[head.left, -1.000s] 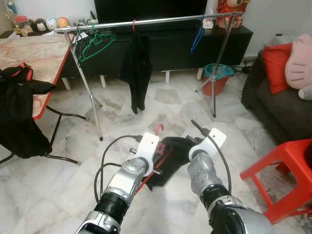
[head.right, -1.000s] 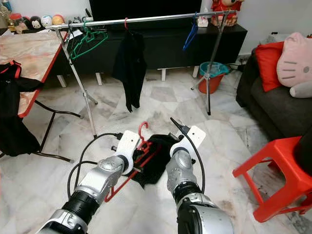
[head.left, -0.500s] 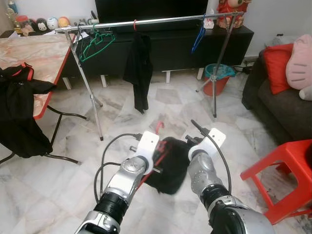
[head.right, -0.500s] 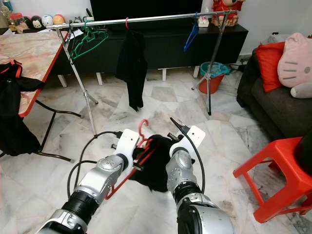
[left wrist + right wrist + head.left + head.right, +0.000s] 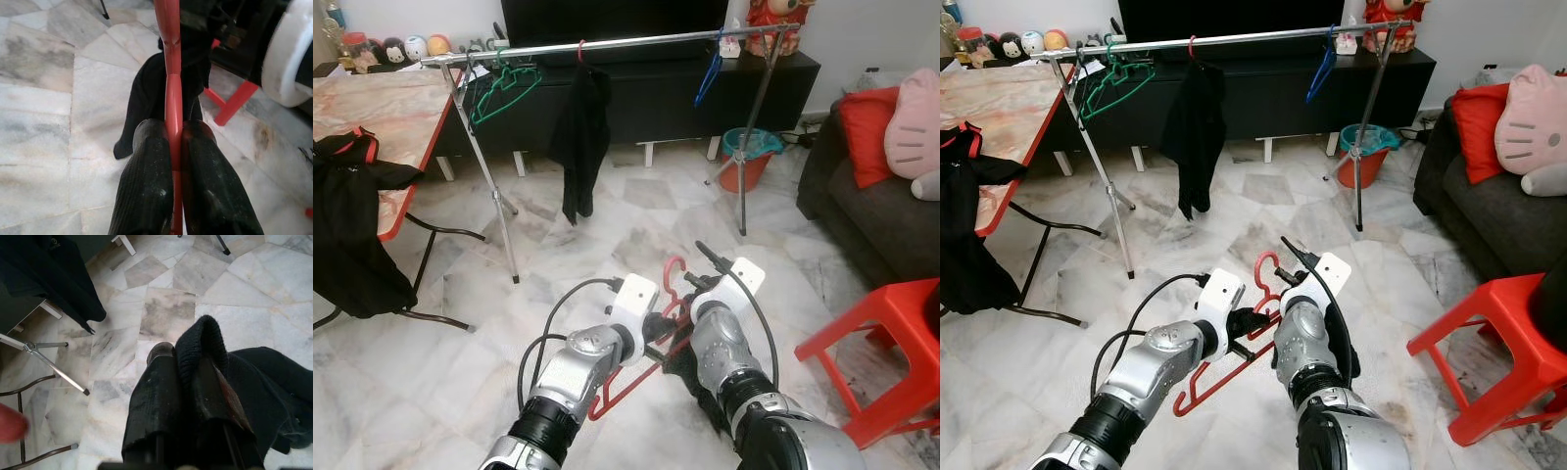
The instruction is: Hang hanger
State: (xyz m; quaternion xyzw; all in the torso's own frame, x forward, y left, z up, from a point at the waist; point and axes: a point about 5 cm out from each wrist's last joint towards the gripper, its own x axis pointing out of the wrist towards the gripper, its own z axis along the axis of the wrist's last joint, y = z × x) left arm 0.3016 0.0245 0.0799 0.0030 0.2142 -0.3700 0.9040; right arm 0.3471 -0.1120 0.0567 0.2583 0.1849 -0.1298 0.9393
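Red stool (image 5: 886, 343), red bucket with teal liner (image 5: 751, 145), possibly toys (image 5: 386, 46) behind table (image 5: 382, 108).

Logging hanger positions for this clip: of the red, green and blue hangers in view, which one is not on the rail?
The red hanger. The left gripper clamps its bar high over the floor, while the green hanger and the blue hanger hang from the rail.

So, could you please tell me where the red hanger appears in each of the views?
Left eye view: red hanger low centre, between the two arms.
Right eye view: low centre, beside the left gripper.
Left wrist view: its bar pinched between the fingers.
Right wrist view: a red blur at one edge, perhaps the hanger.
Shared landmark: black garment.
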